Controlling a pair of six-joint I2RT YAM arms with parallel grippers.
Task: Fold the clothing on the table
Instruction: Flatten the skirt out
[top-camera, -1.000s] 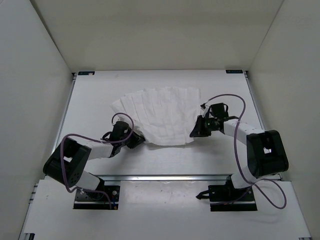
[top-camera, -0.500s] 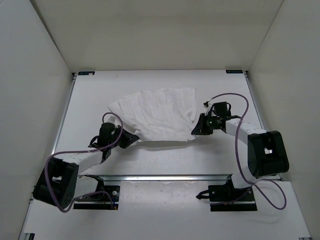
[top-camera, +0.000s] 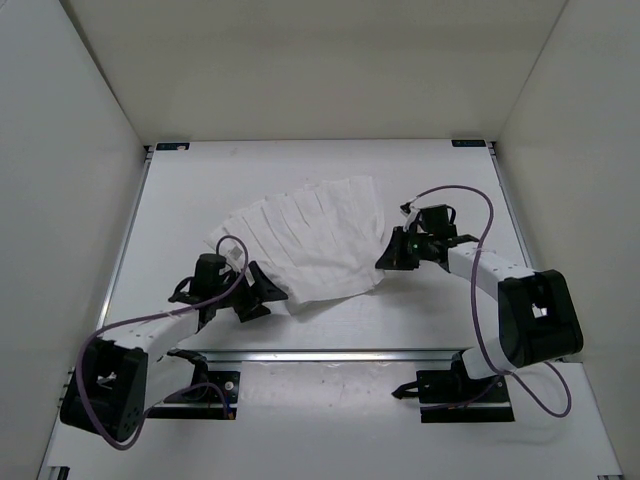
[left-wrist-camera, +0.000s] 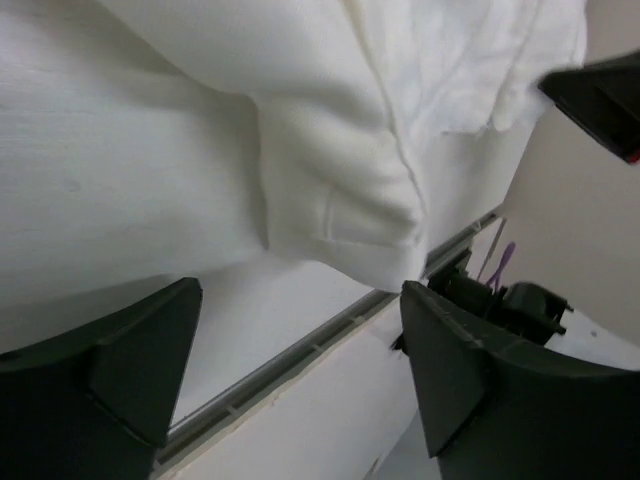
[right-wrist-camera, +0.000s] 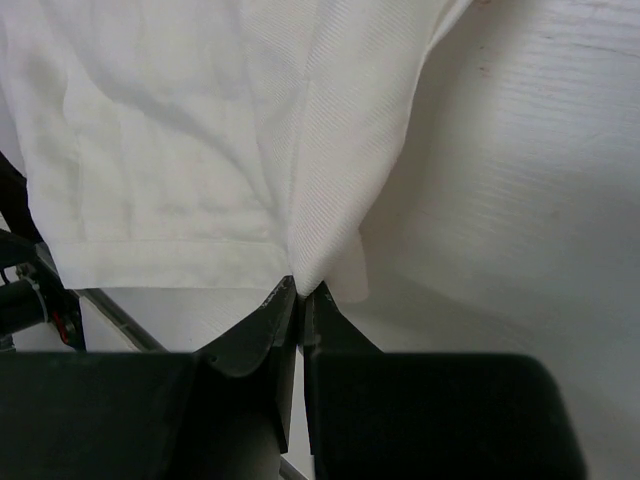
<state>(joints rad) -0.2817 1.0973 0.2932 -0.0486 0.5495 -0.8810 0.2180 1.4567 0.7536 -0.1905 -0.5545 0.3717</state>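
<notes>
- My left gripper (top-camera: 258, 290) has just sprung open. The clothing (top-camera: 310, 240) corner it pinched now lies loose just ahead of its fingers.
- My right gripper (top-camera: 392, 254) stays clenched on the near right hem.
- The clothing lies skewed, still spread out, mid-way across the table (top-camera: 440, 175) — I judge this a regrasp, no fold made yet.
- Count: one garment, two grippers.

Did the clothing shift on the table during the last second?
Yes. The clothing has turned: its near left corner now lies closer to the metal rail, and its far right corner farther from the right wall.
</notes>
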